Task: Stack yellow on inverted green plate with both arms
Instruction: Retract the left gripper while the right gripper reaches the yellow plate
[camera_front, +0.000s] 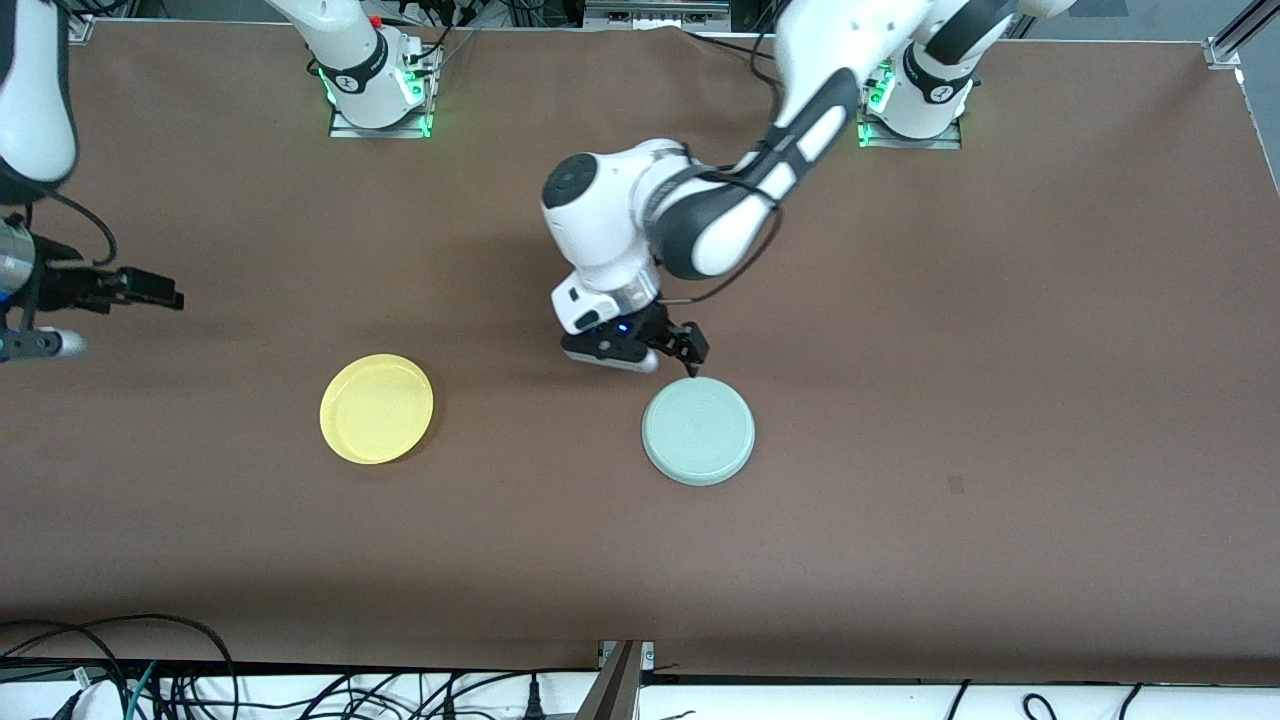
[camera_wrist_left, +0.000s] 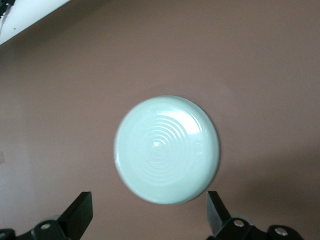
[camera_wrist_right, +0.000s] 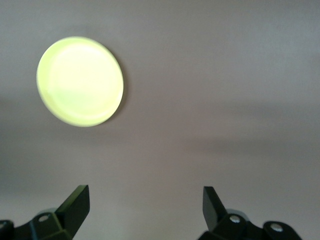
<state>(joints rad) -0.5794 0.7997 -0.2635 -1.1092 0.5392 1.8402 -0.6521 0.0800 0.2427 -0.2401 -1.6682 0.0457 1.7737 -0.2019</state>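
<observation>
While inverted green plate (camera_front: 698, 432) lies flat, open left claw (camera_front: 680, 352) well above it

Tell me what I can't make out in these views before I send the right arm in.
- Green plate: lies ringed underside up, so its top face is hidden in every view.
- Right gripper: front view's edge cuts off most of its arm.
- Yellow plate: glare washes out its surface in the right wrist view.
- Left gripper: only its open fingertips show in the left wrist view.

No readable txt, labels or nos. anywhere in these views.
</observation>
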